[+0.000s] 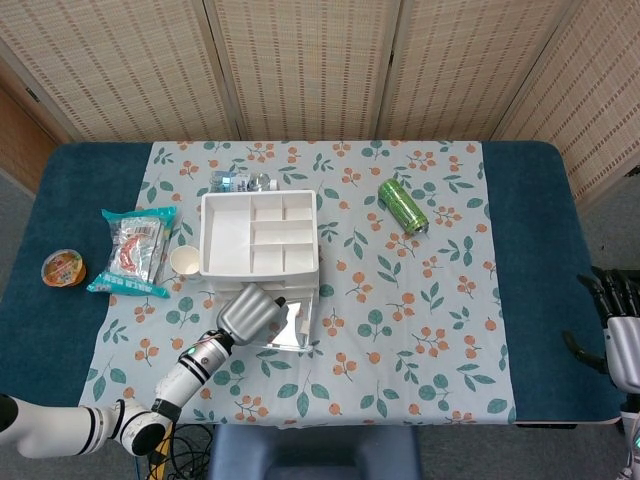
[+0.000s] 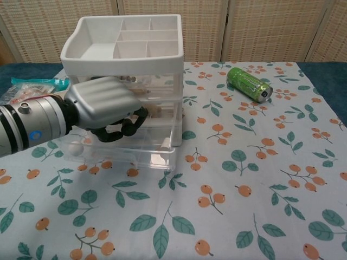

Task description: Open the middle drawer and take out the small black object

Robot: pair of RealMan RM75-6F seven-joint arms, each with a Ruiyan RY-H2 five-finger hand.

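Note:
A clear drawer unit with a white divided top tray (image 1: pixel 228 235) (image 2: pixel 97 51) stands left of centre. Its middle drawer (image 2: pixel 161 112) is closed, and I see no small black object. The bottom drawer (image 2: pixel 158 155) (image 1: pixel 296 330) is pulled out, with small white items inside. My left hand (image 2: pixel 103 105) (image 1: pixel 250 313) is at the unit's front. Its fingers (image 2: pixel 130 125) curl toward the thumb over the open bottom drawer. My right hand (image 1: pixel 620 330) hangs off the table's right edge, fingers spread, holding nothing.
A green can (image 1: pixel 402 206) (image 2: pixel 248 84) lies on its side right of the unit. To the left are a teal snack bag (image 1: pixel 135 250), a paper cup (image 1: pixel 185 262) and a small orange tub (image 1: pixel 62 268). A clear bottle (image 1: pixel 240 182) lies behind the unit.

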